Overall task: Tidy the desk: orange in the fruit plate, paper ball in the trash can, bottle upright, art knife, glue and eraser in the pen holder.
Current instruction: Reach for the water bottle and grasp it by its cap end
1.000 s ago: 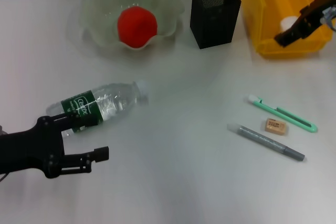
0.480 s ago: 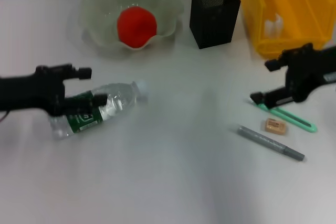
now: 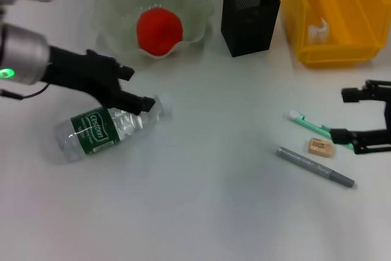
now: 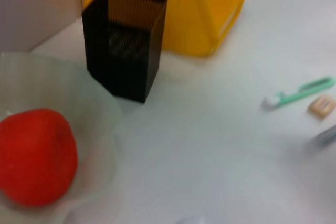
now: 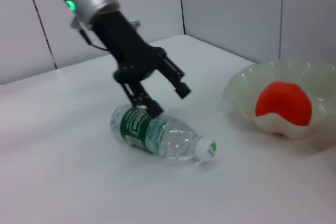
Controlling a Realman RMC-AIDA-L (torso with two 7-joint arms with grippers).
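Observation:
The bottle (image 3: 105, 129) lies on its side on the desk (image 3: 214, 212), cap toward the pen holder (image 3: 250, 15). My left gripper (image 3: 135, 88) is open just above the bottle's shoulder; the right wrist view also shows this gripper (image 5: 169, 102) over the bottle (image 5: 157, 137). The orange (image 3: 159, 30) sits in the fruit plate (image 3: 195, 4). The paper ball (image 3: 318, 29) lies in the trash can (image 3: 333, 53). My right gripper (image 3: 345, 114) is open, its near finger over the art knife (image 3: 303, 121). The eraser (image 3: 321, 147) and the glue (image 3: 314, 166) lie beside the knife.
In the left wrist view the orange (image 4: 34, 156) and the fruit plate (image 4: 100, 124) are close by. Beyond them stand the pen holder (image 4: 126, 40) and the trash can (image 4: 173, 9), with the art knife (image 4: 299, 92) and the eraser (image 4: 322, 105) farther off.
My left gripper has shifted from the bottle's label toward its neck. The right gripper has moved right and toward me along the art knife. The bottle has not moved.

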